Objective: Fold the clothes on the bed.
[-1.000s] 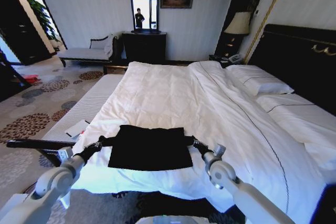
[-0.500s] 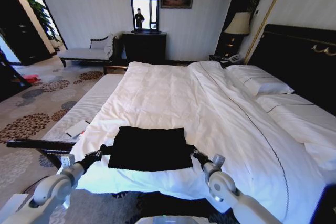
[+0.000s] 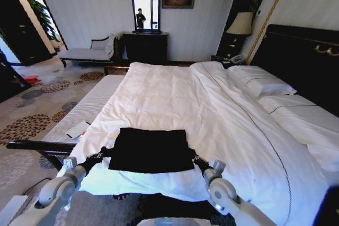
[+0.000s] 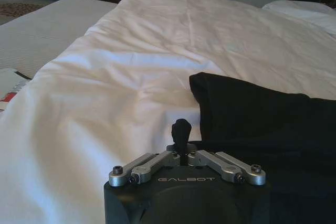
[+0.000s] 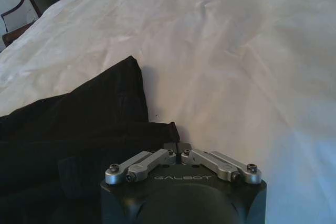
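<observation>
The clothes are one black T-shirt (image 3: 151, 150), lying as a flat rectangle on the white duvet of the bed (image 3: 175, 93) near its side edge closest to me. My left gripper (image 3: 99, 156) is at the shirt's left side and my right gripper (image 3: 196, 158) is at its right side. Each is shut on a dark strip of the shirt's cloth. In the left wrist view the left gripper (image 4: 182, 129) stands shut beside the shirt (image 4: 262, 124). In the right wrist view the right gripper (image 5: 177, 145) pinches the shirt (image 5: 89, 124) by the strip at its right side.
White pillows (image 3: 262, 84) lie against the dark headboard (image 3: 302, 51) at the right. A pale striped bench (image 3: 90, 104) runs along the bed's left side with a booklet (image 3: 78, 129) on it. A dark wooden rail (image 3: 32, 145) juts out by my left arm. Wide bare duvet lies beyond the shirt.
Both grippers have drawn back toward the bed's near side edge and slightly inward, keeping hold of the shirt's sides. The stretched-out side strips are shorter now, and the shirt's body has barely moved.
</observation>
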Tool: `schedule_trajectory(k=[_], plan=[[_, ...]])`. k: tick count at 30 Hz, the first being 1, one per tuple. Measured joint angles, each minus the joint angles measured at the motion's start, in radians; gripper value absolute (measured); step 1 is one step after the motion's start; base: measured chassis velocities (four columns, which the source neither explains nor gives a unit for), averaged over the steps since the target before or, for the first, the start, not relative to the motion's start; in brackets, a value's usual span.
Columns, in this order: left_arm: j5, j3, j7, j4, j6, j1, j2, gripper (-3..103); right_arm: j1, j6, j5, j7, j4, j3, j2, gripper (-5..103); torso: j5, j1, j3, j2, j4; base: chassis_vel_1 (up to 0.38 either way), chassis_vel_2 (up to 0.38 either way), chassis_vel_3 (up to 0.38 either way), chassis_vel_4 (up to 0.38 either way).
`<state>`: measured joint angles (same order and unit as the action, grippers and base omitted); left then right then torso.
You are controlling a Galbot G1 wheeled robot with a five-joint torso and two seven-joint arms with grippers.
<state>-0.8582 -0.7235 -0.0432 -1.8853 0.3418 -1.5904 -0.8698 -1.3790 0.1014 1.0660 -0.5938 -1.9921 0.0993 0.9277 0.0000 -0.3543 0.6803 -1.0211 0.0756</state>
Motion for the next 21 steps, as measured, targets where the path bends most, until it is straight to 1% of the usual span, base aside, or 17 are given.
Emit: schedule_trajectory(k=[7,10,11,12,13,14,15,16,17,18,19,20,21], plan=[[0.005,0.000,-0.001,-0.004,-0.003,0.001,-0.002,1,-0.009,0.000,-0.008,-0.007,-0.015,0.000,0.003,0,0.0000,0.000,0.000,0.000,-0.0002,0.000,0.000,0.000,0.000],[0.019,-0.007,-0.011,-0.027,-0.026,-0.009,-0.010,1,-0.014,0.001,-0.034,-0.012,-0.018,0.003,0.003,0,0.0001,0.000,0.000,0.000,-0.0002,0.000,0.000,0.000,0.000],[0.019,-0.007,-0.011,-0.027,-0.026,-0.009,-0.010,1,-0.014,0.001,-0.034,-0.012,-0.018,0.003,0.003,0,0.0001,0.000,0.000,0.000,-0.0002,0.000,0.000,0.000,0.000],[0.031,-0.016,-0.021,-0.047,-0.048,-0.019,-0.017,-1,-0.017,0.001,-0.049,-0.013,-0.027,0.006,0.002,5,0.0000,0.000,0.000,0.000,0.0001,0.000,0.000,0.000,0.000],[0.045,-0.025,-0.032,-0.062,-0.063,-0.026,-0.023,-1,-0.019,0.001,-0.056,-0.013,-0.037,0.008,0.002,11,0.0000,0.000,0.000,0.000,0.0002,0.000,0.000,0.000,0.000],[0.077,-0.044,-0.052,-0.086,-0.093,-0.040,-0.038,4,-0.022,0.000,-0.065,-0.013,-0.053,0.012,0.002,17,0.0001,0.000,0.000,0.000,0.0000,0.000,0.000,0.000,0.000],[0.077,-0.044,-0.052,-0.086,-0.093,-0.040,-0.038,4,-0.022,0.000,-0.065,-0.013,-0.053,0.012,0.002,17,0.0001,0.000,0.000,0.000,0.0000,0.000,0.000,0.000,0.000],[0.103,-0.067,-0.073,-0.112,-0.125,-0.053,-0.055,10,-0.028,-0.003,-0.076,-0.012,-0.078,0.021,0.002,22,0.0002,0.000,0.000,0.000,-0.0004,0.000,0.000,0.000,0.000],[0.111,-0.078,-0.083,-0.124,-0.139,-0.058,-0.065,15,-0.032,-0.005,-0.080,-0.011,-0.089,0.027,0.003,22,0.0002,0.000,0.000,0.000,-0.0006,0.000,0.000,0.000,0.000],[0.104,-0.102,-0.107,-0.151,-0.165,-0.058,-0.083,20,-0.052,-0.012,-0.089,-0.008,-0.131,0.058,0.006,27,0.0003,0.000,0.000,0.000,-0.0008,0.000,0.000,0.000,0.000],[0.088,-0.110,-0.118,-0.162,-0.173,-0.050,-0.089,20,-0.064,-0.017,-0.091,-0.006,-0.154,0.080,0.009,33,0.0003,0.000,0.000,0.000,-0.0009,0.000,0.000,0.000,0.000],[0.065,-0.117,-0.127,-0.170,-0.180,-0.037,-0.093,26,-0.077,-0.022,-0.092,-0.006,-0.177,0.106,0.012,38,0.0001,0.000,0.000,0.000,-0.0004,0.000,0.000,0.000,0.000],[0.065,-0.117,-0.127,-0.170,-0.180,-0.037,-0.093,26,-0.077,-0.022,-0.092,-0.006,-0.177,0.106,0.012,38,0.0001,0.000,0.000,0.000,-0.0004,0.000,0.000,0.000,0.000]])
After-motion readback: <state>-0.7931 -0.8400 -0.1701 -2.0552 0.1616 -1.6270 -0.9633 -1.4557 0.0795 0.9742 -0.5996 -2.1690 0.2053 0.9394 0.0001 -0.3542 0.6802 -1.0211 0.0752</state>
